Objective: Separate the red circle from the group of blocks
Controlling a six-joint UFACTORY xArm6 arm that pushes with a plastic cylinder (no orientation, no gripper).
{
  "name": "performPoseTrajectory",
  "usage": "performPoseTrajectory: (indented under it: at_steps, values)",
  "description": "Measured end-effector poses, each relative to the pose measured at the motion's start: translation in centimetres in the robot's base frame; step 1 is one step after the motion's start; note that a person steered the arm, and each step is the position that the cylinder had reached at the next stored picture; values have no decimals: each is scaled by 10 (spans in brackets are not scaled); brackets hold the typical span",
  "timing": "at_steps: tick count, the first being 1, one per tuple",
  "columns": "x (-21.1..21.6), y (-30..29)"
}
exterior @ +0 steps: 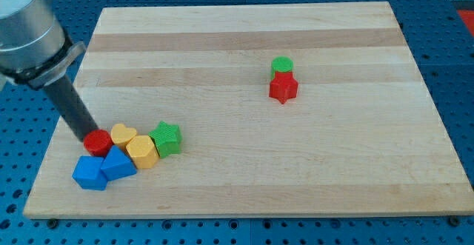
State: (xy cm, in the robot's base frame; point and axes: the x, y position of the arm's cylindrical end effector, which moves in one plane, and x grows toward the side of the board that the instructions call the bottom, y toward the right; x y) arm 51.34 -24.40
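My tip (88, 138) touches the red circle (97, 142) at its 10 o'clock, on a wooden board (244, 178).

No containers; the board lies on a blue pegboard (459, 60). Eight blocks: the circle bunched with two yellow (122, 135) (142, 152), two blue (89, 173) (118, 163) and a green star (167, 138); at 2 o'clock, well apart, a green circle (281, 65) touches a red star (283, 88). The rod has no fingers and holds nothing.
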Motion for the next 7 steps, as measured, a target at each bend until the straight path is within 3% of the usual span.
performPoseTrajectory:
  at_steps: [3, 7]
  values:
    - [59, -39]
    - [42, 22]
